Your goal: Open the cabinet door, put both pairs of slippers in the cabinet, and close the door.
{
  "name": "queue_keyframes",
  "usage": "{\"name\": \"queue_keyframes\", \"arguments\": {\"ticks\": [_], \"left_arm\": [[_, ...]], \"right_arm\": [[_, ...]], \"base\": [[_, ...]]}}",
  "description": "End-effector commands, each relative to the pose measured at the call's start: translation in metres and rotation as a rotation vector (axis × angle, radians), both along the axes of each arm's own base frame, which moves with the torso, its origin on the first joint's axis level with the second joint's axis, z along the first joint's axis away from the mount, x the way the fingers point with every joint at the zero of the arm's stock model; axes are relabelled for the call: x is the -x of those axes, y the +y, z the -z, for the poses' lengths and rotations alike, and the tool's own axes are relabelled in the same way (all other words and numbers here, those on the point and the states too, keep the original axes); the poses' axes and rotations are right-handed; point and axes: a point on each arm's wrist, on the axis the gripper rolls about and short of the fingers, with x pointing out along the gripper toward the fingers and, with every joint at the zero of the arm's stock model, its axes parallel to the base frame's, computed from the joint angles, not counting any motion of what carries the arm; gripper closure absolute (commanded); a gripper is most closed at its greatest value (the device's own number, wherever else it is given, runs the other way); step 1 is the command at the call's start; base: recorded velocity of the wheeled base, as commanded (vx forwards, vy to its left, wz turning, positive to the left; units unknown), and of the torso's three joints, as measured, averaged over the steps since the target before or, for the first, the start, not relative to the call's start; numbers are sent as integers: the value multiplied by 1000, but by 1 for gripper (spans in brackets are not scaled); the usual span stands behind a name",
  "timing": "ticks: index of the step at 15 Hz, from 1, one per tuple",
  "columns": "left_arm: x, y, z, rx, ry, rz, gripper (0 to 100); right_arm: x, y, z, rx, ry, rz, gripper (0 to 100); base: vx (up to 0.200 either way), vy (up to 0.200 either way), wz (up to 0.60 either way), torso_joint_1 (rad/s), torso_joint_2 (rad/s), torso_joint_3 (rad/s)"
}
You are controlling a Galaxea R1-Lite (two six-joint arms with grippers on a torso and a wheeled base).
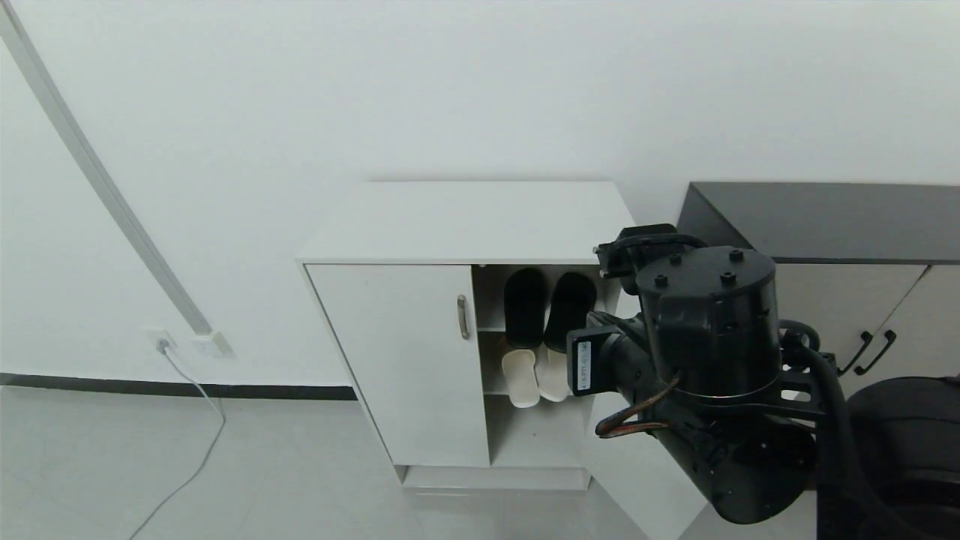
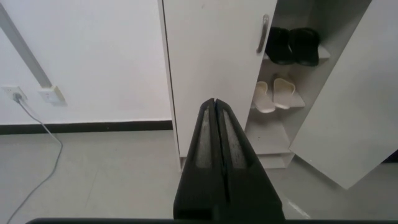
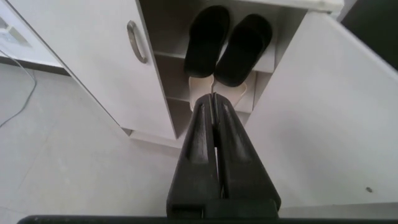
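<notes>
The white cabinet point(image 1: 465, 217) stands against the wall with its left door point(image 1: 397, 360) closed and its right door point(image 1: 645, 480) swung open towards me. A pair of black slippers point(image 1: 547, 307) lies on the upper shelf. A pair of white slippers point(image 1: 534, 375) lies on the shelf below. My right gripper point(image 3: 212, 99) is shut and empty, pointing into the open half just in front of the white slippers point(image 3: 239, 93) and under the black slippers point(image 3: 227, 43). My left gripper point(image 2: 214, 102) is shut and empty, held back from the closed door point(image 2: 211, 56).
A dark-topped cabinet point(image 1: 825, 217) with black handles stands to the right. A wall socket point(image 1: 161, 345) with a cable trailing over the grey floor is at the left. The open door point(image 3: 323, 124) lies close beside my right arm.
</notes>
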Motion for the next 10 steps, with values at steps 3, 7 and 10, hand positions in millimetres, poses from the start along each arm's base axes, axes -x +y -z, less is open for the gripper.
{"name": "queue_keyframes", "arguments": {"ticks": [3,7,10], "left_arm": [[0,0,0,1,1,0,100],[0,0,0,1,1,0,100],[0,0,0,1,1,0,100]], "right_arm": [[0,0,2,5,3,-3,100],[0,0,3,6,4,-2,100],[0,1,5,12,8,-5,100]], "base": [[0,0,0,276,-609,-339],[0,0,0,209,-444,-245],[0,0,0,100,-207,-108]]}}
